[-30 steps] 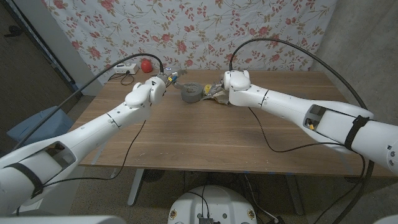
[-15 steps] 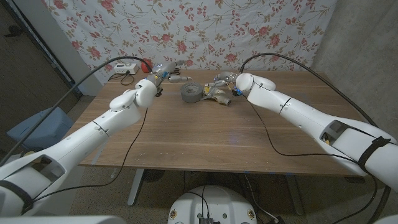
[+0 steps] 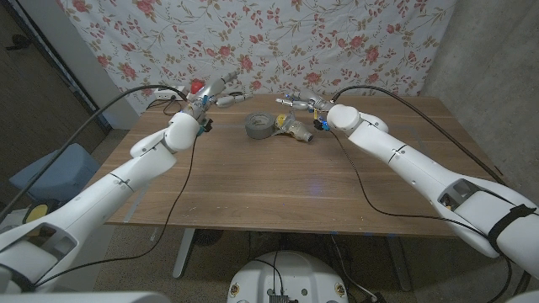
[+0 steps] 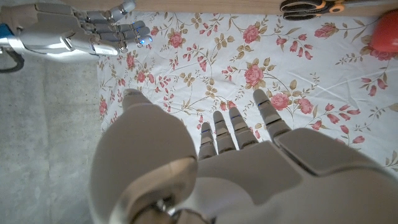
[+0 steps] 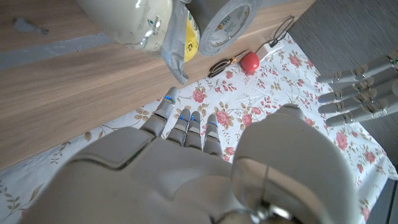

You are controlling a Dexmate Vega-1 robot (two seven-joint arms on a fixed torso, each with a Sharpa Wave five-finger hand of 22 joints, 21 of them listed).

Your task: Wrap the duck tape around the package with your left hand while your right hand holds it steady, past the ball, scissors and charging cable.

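While both arms are reaching out over the wooden table point(image 3: 278, 189), neither hand is gripping anything. The left hand point(image 3: 212, 94) is hanging out just left of the duck tape with fingers spread and empty, and the right hand point(image 3: 301, 103) is hovering with fingers apart just behind the package point(image 3: 297, 128). The duck tape point(image 3: 260, 124) is sitting right beside the package, near the far edge. Further back, the scissors point(image 5: 222, 63), the red ball point(image 3: 196, 86) and the charging cable point(image 5: 278, 36) are lying by the floral backdrop.
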